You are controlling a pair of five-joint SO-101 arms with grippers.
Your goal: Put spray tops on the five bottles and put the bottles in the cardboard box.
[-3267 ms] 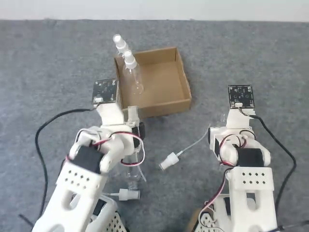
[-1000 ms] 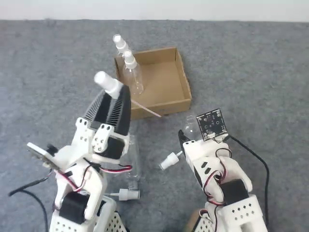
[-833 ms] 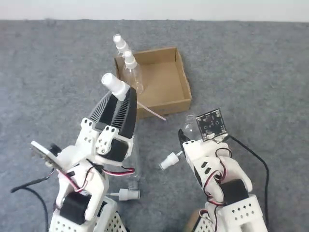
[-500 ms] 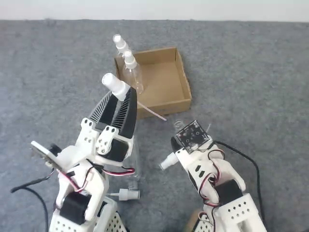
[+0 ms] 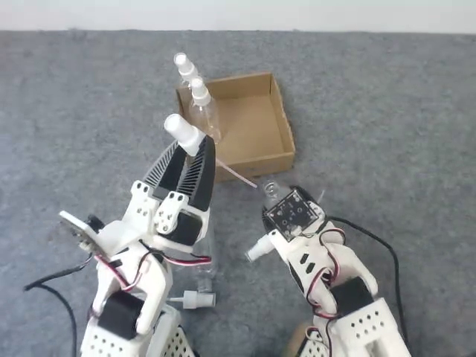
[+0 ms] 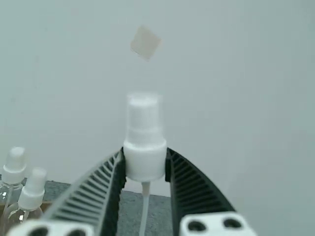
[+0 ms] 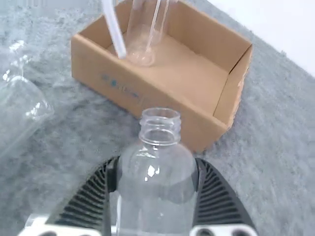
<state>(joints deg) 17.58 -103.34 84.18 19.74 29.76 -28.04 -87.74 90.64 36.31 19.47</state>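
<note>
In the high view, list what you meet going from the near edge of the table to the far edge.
nearest loose spray top → second loose spray top → uncapped bottle in the right gripper → cardboard box

A grey, carpet-like surface [image 5: 387,97] is spread throughout, bordered at 12 o'clock by a plain white wall [image 5: 238,15] — on which a small pale square [image 6: 145,42] is seen.

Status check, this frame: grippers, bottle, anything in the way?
Left gripper shut on spray top, held high. Right gripper shut on uncapped bottle near cardboard box. Tube not yet in the neck; nothing visible between them.
</note>
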